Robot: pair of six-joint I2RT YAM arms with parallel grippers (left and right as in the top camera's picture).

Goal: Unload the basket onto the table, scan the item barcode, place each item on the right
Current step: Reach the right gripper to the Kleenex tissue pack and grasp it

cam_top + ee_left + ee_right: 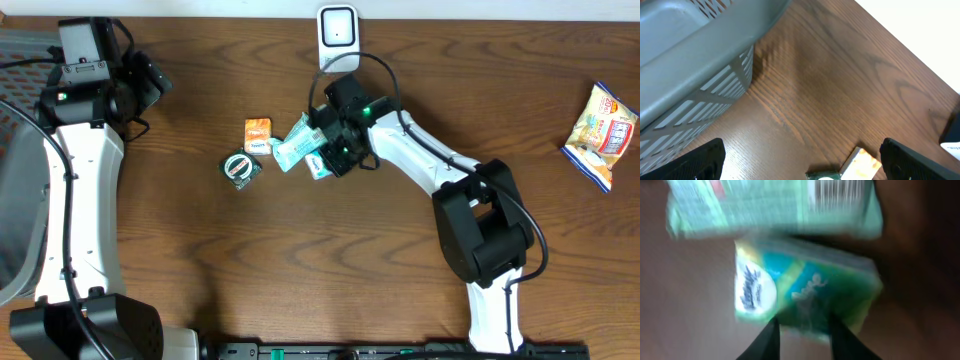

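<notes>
The right gripper (804, 324) sat at the centre of the table (250, 280), fingers narrow either side of the edge of the green pack (805, 292), 6 o'clock from the scanner (338, 35); blur hid whether they pinched it. An edge hold would likely leave its barcode face free for scanning. The left gripper (802, 147) hung wide apart at 10 o'clock by the basket (700, 45), out of the way.
</notes>
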